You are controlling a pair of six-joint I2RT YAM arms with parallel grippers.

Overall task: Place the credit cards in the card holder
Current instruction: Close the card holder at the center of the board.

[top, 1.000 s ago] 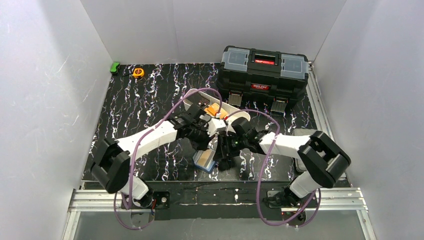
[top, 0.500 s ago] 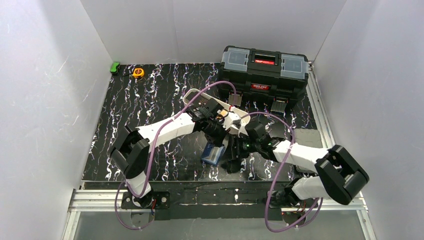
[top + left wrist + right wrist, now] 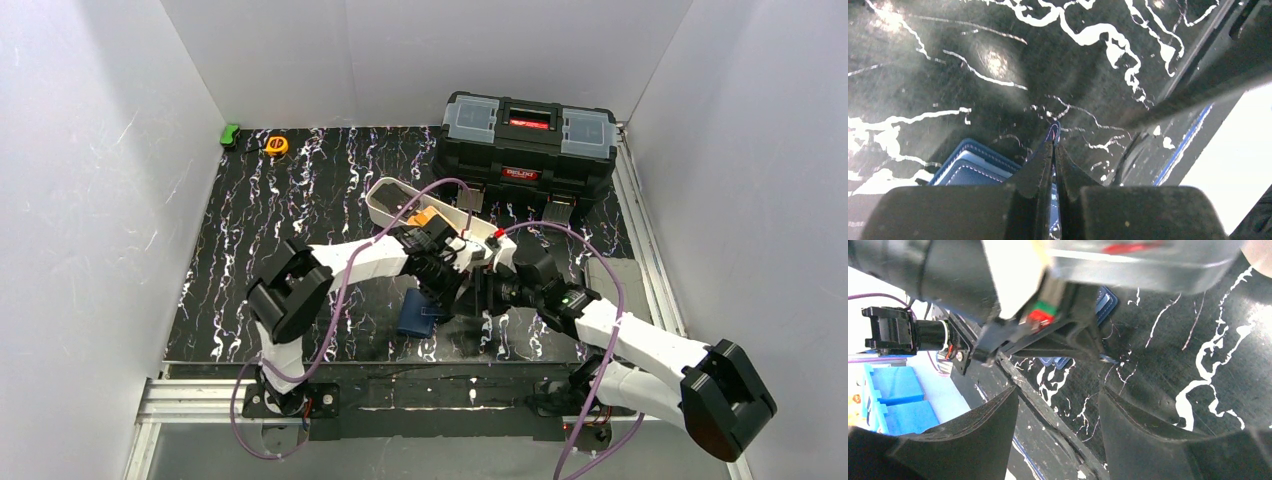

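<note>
The left gripper [image 3: 1054, 144] is closed. Its tips pinch a thin blue flap of the card holder [image 3: 972, 170], which lies on the table [image 3: 998, 75] just under them. The right gripper [image 3: 1058, 437] stands open close beside, with nothing between its fingers.

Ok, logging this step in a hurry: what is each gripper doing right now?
Left gripper: shut, pinching a thin navy edge of the card holder.
Right gripper: open, nothing between its fingers.
</note>
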